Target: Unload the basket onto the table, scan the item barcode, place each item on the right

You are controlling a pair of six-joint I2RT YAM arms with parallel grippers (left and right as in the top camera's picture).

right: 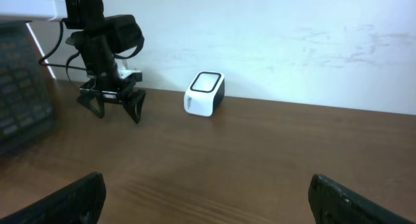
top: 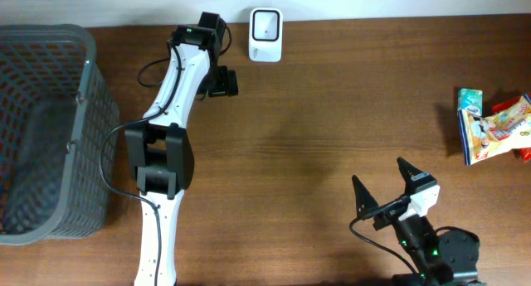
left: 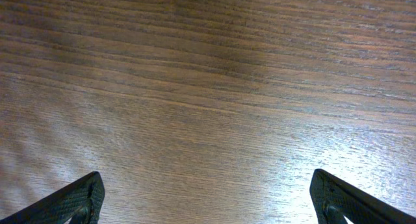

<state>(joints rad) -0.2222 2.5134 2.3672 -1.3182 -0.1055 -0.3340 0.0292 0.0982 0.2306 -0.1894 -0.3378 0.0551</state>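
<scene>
The snack packets (top: 495, 127) are lying in a small overlapping heap at the right edge of the counter (top: 332, 112), well apart from both arms. The white scanner (top: 265, 23) is sitting at the far edge, near the middle. The left claw (top: 222, 80) is hanging spread wide and empty just beside the scanner, pointing down at bare wood. The right claw (top: 387, 186) is hovering near the front edge toward the right corner, also spread wide and holding nothing.

The packets are looking like light, crinkly film pouches, so they are probably soft and slippery, and likely to buckle or slide under a push. A pinch across a flat sealed edge or corner of the top pouch is seeming the safest hold, since it is leaving the printed faces free. Where the barcode is sitting cannot be told. The right claw is standing the nearer of the two to them.
</scene>
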